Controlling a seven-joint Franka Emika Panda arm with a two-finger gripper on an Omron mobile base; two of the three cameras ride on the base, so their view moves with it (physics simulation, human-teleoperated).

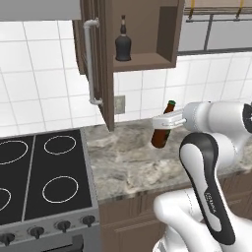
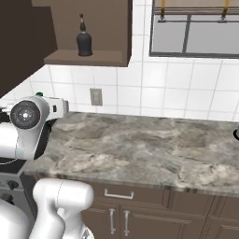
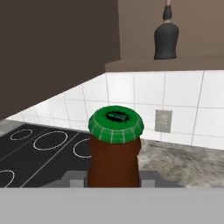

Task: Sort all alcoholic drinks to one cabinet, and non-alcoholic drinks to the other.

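My gripper (image 1: pixel 166 121) is shut on the neck of the slim brown beer bottle (image 1: pixel 161 134), which hangs slightly tilted above the marble counter. In the hand view its green cap (image 3: pixel 116 124) and brown neck rise between my finger tips. Up and to the left, the open wall cabinet (image 1: pixel 147 61) holds the squat black bottle (image 1: pixel 123 44) standing upright on its floor; this bottle also appears in the right base view (image 2: pixel 84 41) and the hand view (image 3: pixel 166 38). The cabinet door (image 1: pixel 101 64), with its long grey handle (image 1: pixel 90 64), stands swung out to the left.
A black stovetop (image 1: pixel 39 177) borders the counter (image 1: pixel 133 162) on the left. A wall outlet (image 1: pixel 119 104) sits under the cabinet. A window (image 2: pixel 196 28) is to the right. Brown drawers (image 2: pixel 116 196) run below the counter.
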